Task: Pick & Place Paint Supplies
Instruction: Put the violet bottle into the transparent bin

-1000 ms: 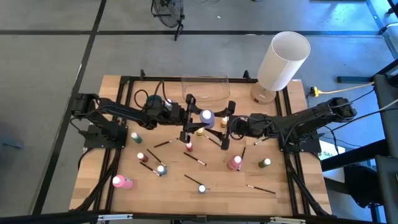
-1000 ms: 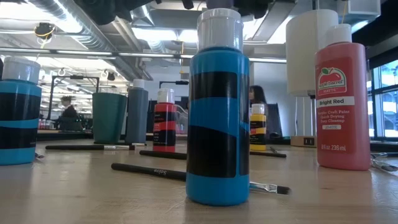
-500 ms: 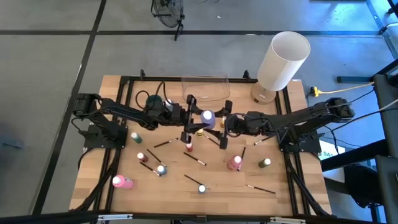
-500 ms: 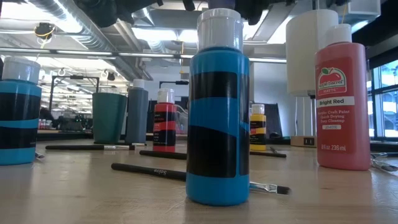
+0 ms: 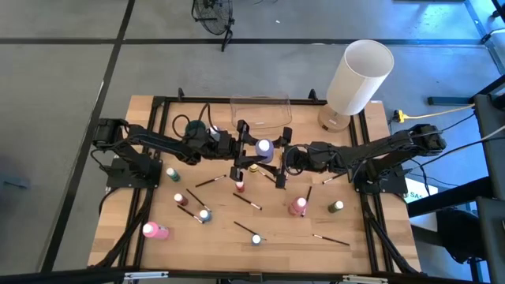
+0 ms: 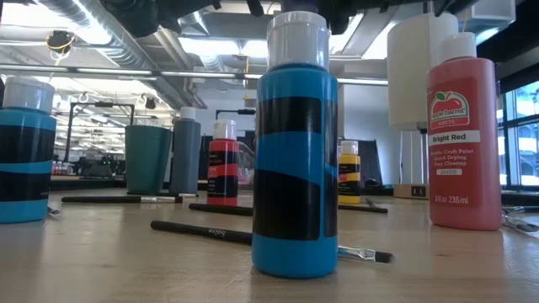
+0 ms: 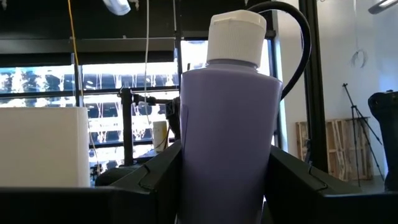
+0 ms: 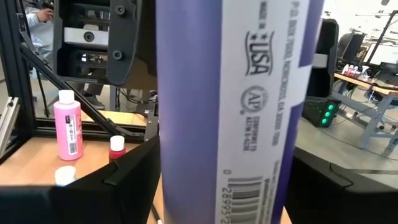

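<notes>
lilac paint bottle (image 5: 263,148) gripped in left gripper (image 5: 239,150), right gripper (image 5: 282,154) spread wide around same bottle, mid-table

Left tool (image 5: 237,150) gripping; right tool (image 5: 282,156) spread, facing it.

Grey floor (image 5: 63,71) around wooden table (image 5: 150,197); ceiling ducts (image 6: 93,34), bright windows (image 7: 112,93) behind.

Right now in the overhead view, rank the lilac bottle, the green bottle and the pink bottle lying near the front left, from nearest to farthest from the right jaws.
1. lilac bottle, at the right gripper.
2. green bottle, front right.
3. pink bottle, front left.
</notes>
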{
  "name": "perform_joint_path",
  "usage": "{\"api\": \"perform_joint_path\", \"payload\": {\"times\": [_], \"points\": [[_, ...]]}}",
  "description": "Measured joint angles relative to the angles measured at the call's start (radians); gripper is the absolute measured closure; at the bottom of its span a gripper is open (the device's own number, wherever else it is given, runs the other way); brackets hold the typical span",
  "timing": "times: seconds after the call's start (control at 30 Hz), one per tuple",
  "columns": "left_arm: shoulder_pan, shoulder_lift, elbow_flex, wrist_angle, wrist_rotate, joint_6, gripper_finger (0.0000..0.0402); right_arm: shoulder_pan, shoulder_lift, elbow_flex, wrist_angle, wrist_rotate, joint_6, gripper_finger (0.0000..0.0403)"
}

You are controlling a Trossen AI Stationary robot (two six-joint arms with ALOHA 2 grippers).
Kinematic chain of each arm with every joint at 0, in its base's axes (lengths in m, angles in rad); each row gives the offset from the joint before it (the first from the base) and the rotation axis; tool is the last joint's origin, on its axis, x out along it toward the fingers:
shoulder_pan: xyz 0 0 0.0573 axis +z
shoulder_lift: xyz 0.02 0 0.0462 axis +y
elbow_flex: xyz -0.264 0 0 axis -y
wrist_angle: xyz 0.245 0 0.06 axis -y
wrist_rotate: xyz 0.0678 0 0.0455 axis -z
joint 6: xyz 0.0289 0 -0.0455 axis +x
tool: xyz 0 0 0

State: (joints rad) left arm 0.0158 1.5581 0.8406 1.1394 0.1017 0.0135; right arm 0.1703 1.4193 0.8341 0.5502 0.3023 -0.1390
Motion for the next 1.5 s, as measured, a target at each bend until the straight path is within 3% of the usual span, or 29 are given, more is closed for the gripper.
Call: {"api": "perform_joint_path", "payload": {"times": [0.53, 1.5], "points": [[0.001, -0.001, 0.0, -0.005, 0.0, 0.001, 0.0221, 0.0, 0.0, 0.0, -0.005, 0.001, -0.007, 0.0208], [0.013, -0.002, 0.0, -0.022, 0.035, -0.01, 0.0221, 0.0, 0.0, 0.0, -0.011, 0.007, -0.008, 0.0204]]}}
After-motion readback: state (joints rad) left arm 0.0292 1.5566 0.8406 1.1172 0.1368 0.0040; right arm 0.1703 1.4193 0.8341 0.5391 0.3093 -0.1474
